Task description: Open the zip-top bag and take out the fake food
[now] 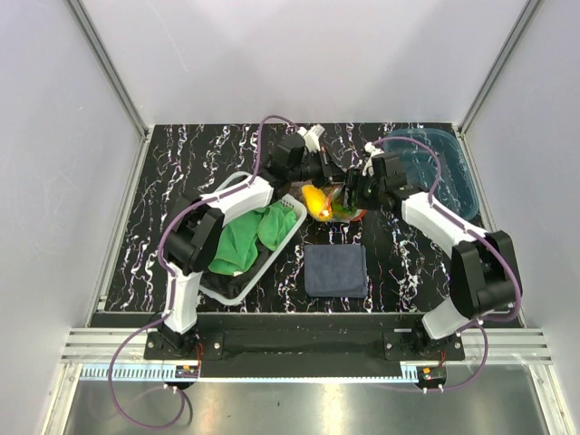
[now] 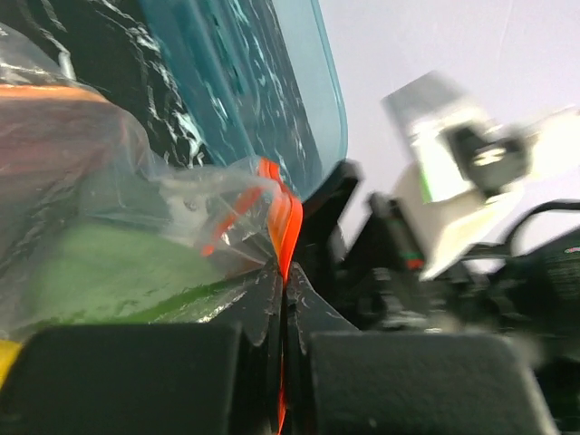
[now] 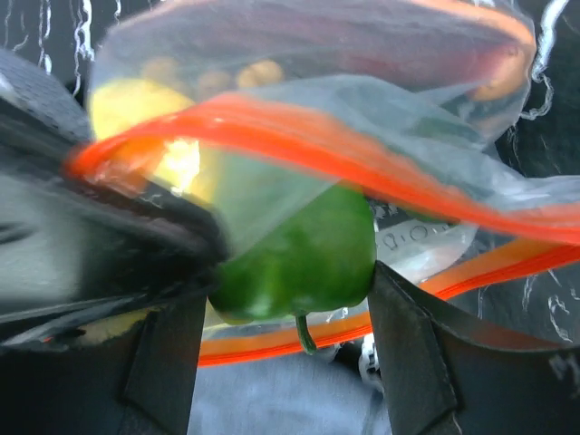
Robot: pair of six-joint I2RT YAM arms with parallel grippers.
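Bag: zip-top bag point(image 1: 339, 203) sits mid-table between both grippers, with the blue tray point(image 1: 453, 177) at 2 o'clock from it.
Left gripper point(image 2: 281, 313): pinched tight on the orange zip strip point(image 2: 283, 222).
Right gripper point(image 3: 288, 304): jaws stand wide around the green pepper point(image 3: 299, 254); they squeeze it.
Progress: the mouth looks parted, its 2 strip halves apart. The fake food point(image 1: 315, 201) seems to be inside, so removal is left to you.
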